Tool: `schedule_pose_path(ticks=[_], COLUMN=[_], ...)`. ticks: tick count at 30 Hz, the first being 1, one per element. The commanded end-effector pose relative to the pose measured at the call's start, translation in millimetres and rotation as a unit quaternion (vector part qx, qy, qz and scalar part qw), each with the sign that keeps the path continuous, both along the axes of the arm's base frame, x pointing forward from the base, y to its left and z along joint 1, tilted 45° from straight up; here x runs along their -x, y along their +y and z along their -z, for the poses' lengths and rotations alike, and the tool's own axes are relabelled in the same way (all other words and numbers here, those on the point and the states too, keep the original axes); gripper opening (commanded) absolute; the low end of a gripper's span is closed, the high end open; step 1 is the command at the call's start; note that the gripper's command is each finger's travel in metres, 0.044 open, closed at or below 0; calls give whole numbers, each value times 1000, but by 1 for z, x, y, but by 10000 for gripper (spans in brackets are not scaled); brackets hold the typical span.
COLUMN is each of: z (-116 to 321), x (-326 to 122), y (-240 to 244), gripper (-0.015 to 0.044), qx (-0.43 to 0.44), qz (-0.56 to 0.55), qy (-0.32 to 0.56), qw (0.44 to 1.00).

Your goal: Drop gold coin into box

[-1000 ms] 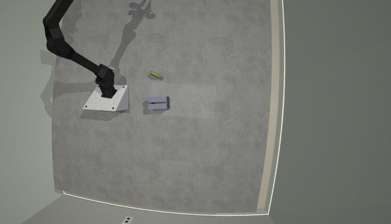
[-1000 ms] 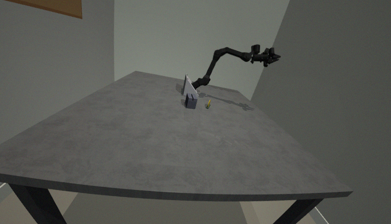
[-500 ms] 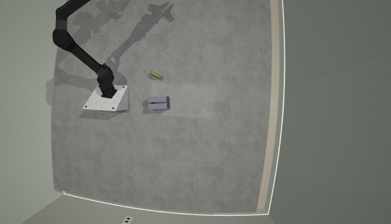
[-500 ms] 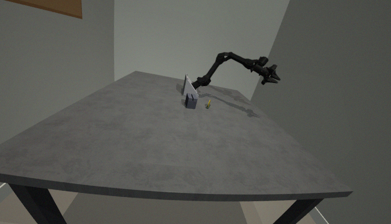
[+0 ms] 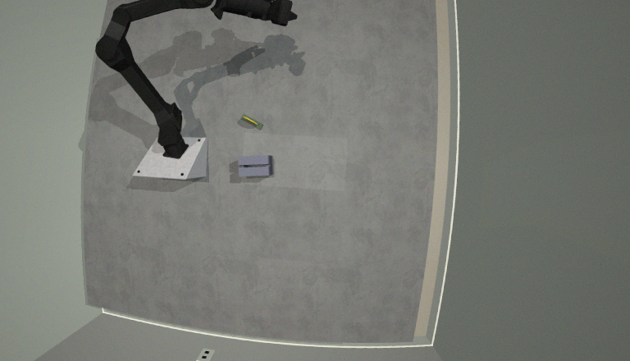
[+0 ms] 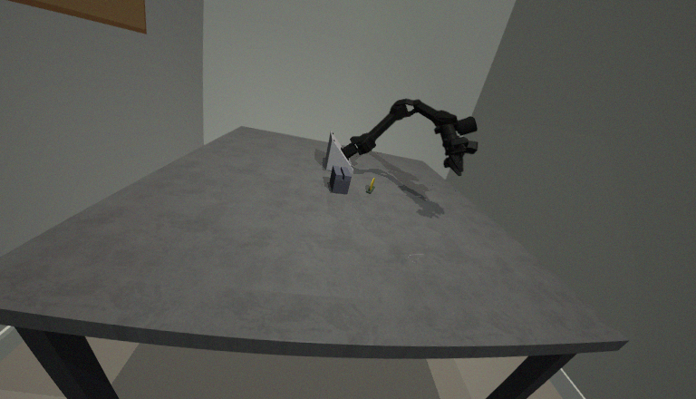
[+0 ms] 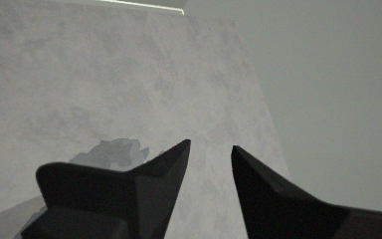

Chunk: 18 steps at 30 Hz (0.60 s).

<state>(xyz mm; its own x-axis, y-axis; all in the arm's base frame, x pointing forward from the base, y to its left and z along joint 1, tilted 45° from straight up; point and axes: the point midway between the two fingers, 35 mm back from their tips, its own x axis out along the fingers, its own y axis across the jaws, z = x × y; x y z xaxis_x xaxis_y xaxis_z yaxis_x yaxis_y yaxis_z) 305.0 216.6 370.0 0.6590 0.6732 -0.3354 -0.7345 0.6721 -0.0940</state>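
The jaws stand partly apart with a narrow gap between the two dark fingertips, and nothing is held between them. In the wrist view only bare grey bench shows through this gap, with a piece of the arm's shadow to the left of the left fingertip. The gripper hangs high above the bench, near its far edge and close to the wall, and its tips point down toward the surface.

The gold coin is well apart from the jaws, lower and closer to the middle of the bench. It stands upright on its edge in the dark-green holder, seen from above as a thin yellow line. In the exterior view the coin rises out of the holder as a small yellow blade.

The grey box lies still farther from the jaws, beyond the coin, and near it but not touching. The narrow slot in its lid is visible as a dark line. The white base of the arm stands beside the box, away from the jaws.
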Motion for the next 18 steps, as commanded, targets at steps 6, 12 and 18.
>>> schedule_pose_path(ticks=[6,12,18], z=[136,199,226], x=[-8,28,73], y=[-73,-127,-163], gripper=[161,161,161], qx=[37,-12,-113], qz=[78,147,203], qy=[307,535,715], qw=[948,832,660])
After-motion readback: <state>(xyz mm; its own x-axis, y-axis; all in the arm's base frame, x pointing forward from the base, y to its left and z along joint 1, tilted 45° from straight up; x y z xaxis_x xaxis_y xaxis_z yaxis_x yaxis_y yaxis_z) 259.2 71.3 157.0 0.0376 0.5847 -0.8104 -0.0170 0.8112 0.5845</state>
